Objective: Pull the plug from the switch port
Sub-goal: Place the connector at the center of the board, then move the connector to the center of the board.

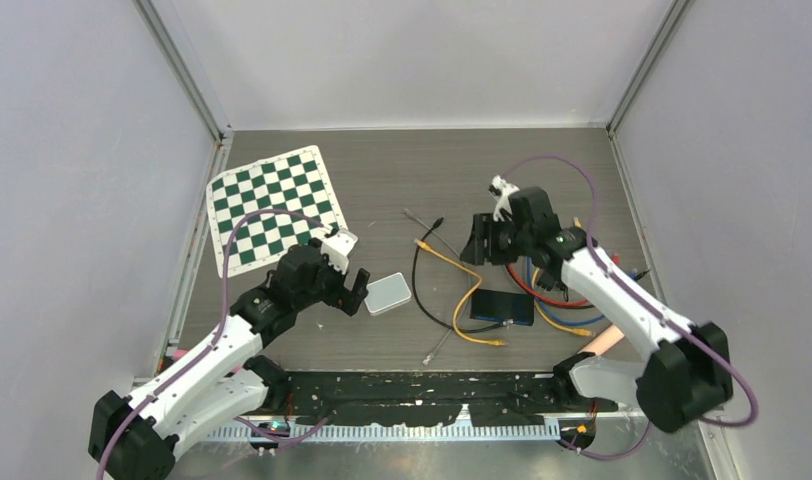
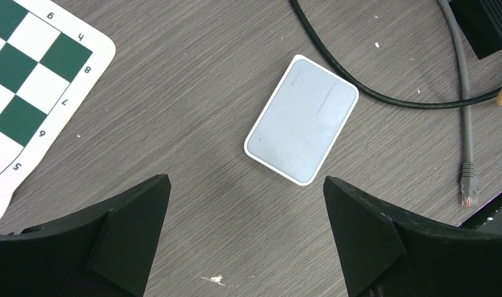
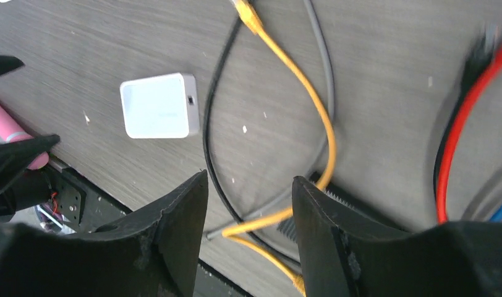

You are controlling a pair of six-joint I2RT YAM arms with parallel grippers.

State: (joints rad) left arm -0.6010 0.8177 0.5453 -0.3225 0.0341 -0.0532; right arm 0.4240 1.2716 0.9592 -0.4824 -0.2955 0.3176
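Yellow cable's plug [image 3: 247, 13] lies loose on the tabletop [image 3: 100, 43] ahead of the right end effector [image 3: 250, 179], half-open and empty, apparently let go. The left end effector [image 2: 246, 179] hovers wide over the white switch [image 2: 302, 119], likely ready to brace it.

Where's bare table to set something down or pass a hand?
Free: far centre, right of the checkerboard mat; near patch between white box and black taped edge. Crowded: cable tangle around the black box, by the right gripper.
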